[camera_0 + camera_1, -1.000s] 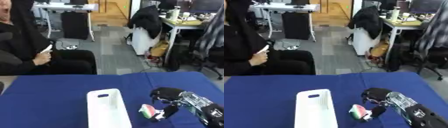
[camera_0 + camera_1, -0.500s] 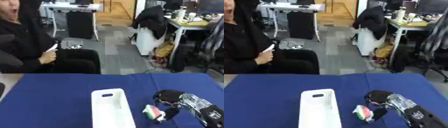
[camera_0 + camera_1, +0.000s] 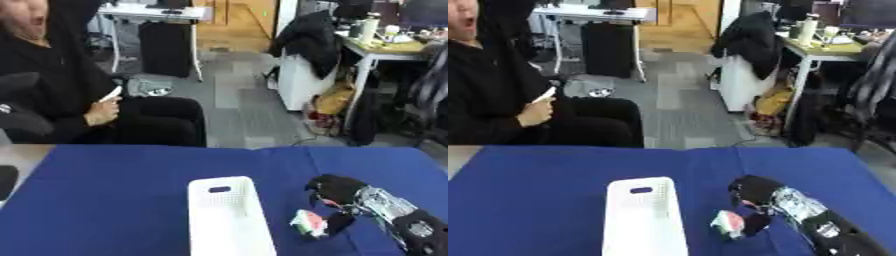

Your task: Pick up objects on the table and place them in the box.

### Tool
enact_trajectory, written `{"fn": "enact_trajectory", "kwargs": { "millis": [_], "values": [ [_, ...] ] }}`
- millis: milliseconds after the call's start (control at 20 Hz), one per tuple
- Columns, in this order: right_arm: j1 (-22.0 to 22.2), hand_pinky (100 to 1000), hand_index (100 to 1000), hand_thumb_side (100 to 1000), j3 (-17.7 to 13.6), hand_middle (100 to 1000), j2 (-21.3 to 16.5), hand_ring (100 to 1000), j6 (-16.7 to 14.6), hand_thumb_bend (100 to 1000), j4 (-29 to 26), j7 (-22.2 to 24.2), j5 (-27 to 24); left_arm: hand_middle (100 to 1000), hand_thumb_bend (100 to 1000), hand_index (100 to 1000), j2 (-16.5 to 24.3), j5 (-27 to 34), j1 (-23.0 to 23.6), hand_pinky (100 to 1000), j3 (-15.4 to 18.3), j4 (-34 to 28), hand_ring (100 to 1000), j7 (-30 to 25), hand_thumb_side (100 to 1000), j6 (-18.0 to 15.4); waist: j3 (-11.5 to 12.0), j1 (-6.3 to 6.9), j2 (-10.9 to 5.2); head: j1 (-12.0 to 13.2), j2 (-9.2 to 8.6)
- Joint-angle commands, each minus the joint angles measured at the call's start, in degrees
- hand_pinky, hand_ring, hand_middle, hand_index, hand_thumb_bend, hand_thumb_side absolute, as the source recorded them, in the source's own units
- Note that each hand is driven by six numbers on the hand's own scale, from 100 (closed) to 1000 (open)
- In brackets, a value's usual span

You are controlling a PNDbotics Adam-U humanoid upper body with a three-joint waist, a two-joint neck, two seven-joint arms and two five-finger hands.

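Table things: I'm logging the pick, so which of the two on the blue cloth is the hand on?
The small pink, white and green object, beside the right hand, whose fingers curl around it. The white box lies untouched left of it.

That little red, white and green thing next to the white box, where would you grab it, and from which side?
The small red, white and green object lies low on the blue table, just right of the white box. Its long sides look the best place to pinch, coming from above and the right, since the box crowds its left. The right hand is already curled there, a finger against its right side.
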Motion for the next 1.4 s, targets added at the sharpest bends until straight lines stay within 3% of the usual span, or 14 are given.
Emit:
{"fn": "enact_trajectory", "kwargs": {
  "millis": [50, 150, 200, 250, 300, 350, 400, 600, 1050, 1100, 1150, 1200, 1300, 1400],
  "values": [
    [-1.92, 1000, 739, 1000, -1.34, 920, 0.07, 1000, -0.93, 747, 2.24, -1.08, 1.89, 436, 124, 717, 0.98, 0.68, -0.55, 507, 0.26, -0.41, 600, -0.27, 807, -0.13, 0.07, 0.19, -0.68, 0.7, 0.09],
    [-2.27, 1000, 739, 1000, -1.58, 920, 0.58, 1000, -1.44, 737, 3.46, -1.99, 2.59, 436, 125, 717, 0.97, 0.72, -0.56, 507, 0.27, -0.4, 600, -0.31, 808, -0.13, 0.07, 0.19, -0.68, 0.81, 0.19],
    [-2.53, 474, 556, 1000, -1.78, 696, 0.76, 678, -1.46, 724, 3.82, -2.67, 2.93, 436, 124, 717, 0.96, 0.73, -0.55, 507, 0.27, -0.39, 600, -0.32, 809, -0.13, 0.08, 0.2, -0.7, 0.89, 0.24],
    [-2.72, 821, 677, 1000, -1.92, 831, 0.96, 919, -1.25, 746, 4.17, -3.74, 3.35, 436, 124, 717, 0.94, 0.74, -0.56, 507, 0.26, -0.37, 600, -0.35, 809, -0.13, 0.09, 0.2, -0.71, 0.95, 0.26],
    [-3.04, 100, 329, 914, -2.43, 335, 1.2, 311, -0.81, 683, 4.2, -5.55, 3.45, 436, 124, 717, 0.92, 0.76, -0.57, 507, 0.26, -0.36, 600, -0.36, 808, -0.13, 0.08, 0.23, -0.74, 1.12, 0.28],
    [-3.0, 100, 354, 924, -2.97, 371, 1.38, 343, -0.12, 683, 4.32, -8.4, 3.2, 436, 124, 717, 0.91, 0.79, -0.6, 507, 0.26, -0.36, 600, -0.36, 808, -0.14, 0.1, 0.24, -0.73, 1.21, 0.25],
    [-2.92, 100, 202, 890, -3.45, 173, 1.35, 132, 0.39, 677, 4.03, -11.71, 2.99, 436, 124, 717, 0.92, 0.8, -0.6, 507, 0.26, -0.34, 600, -0.37, 809, -0.15, 0.07, 0.26, -0.73, 1.38, 0.21],
    [-0.62, 100, 204, 846, -4.93, 100, 0.16, 100, 1.12, 668, 2.71, -20.87, 1.74, 436, 123, 717, 0.99, 0.83, -0.61, 507, 0.3, -0.29, 600, -0.39, 810, -0.19, -0.04, 0.26, -0.7, 1.61, 0.02],
    [1.74, 100, 283, 878, -7.41, 100, -1.68, 100, 2.2, 643, -0.6, -16.55, -13.36, 436, 120, 717, 1.15, 0.89, -0.56, 508, 0.28, -0.21, 600, -0.48, 813, -0.38, -0.22, 0.28, -0.75, 1.9, -0.38],
    [1.71, 100, 467, 982, -6.91, 359, -1.57, 341, 1.94, 685, -0.48, -16.08, -13.33, 436, 120, 717, 1.13, 0.91, -0.6, 508, 0.27, -0.21, 600, -0.49, 813, -0.4, -0.15, 0.29, -0.75, 1.83, -0.45],
    [1.59, 100, 499, 985, -6.37, 403, -1.28, 390, 1.36, 687, 0.07, -15.13, -12.77, 436, 120, 717, 1.11, 0.94, -0.63, 508, 0.26, -0.2, 600, -0.5, 813, -0.41, -0.09, 0.3, -0.76, 1.77, -0.51],
    [1.41, 490, 640, 961, -6.01, 581, -0.84, 564, 0.55, 680, 0.93, -13.81, -12.05, 436, 119, 717, 1.09, 0.95, -0.64, 508, 0.24, -0.2, 600, -0.52, 814, -0.42, -0.04, 0.32, -0.75, 1.71, -0.56],
    [0.71, 660, 751, 935, -5.86, 750, 0.54, 725, -0.89, 674, 3.76, -10.34, -10.86, 435, 118, 717, 1.04, 0.95, -0.63, 508, 0.23, -0.17, 600, -0.59, 814, -0.44, 0.03, 0.35, -0.75, 1.62, -0.61],
    [-0.24, 671, 741, 896, -6.18, 763, 1.88, 740, -1.81, 632, 6.01, -8.4, -9.82, 435, 118, 717, 0.97, 0.96, -0.61, 508, 0.24, -0.15, 600, -0.65, 815, -0.46, 0.1, 0.37, -0.75, 1.61, -0.6]
  ]
}}
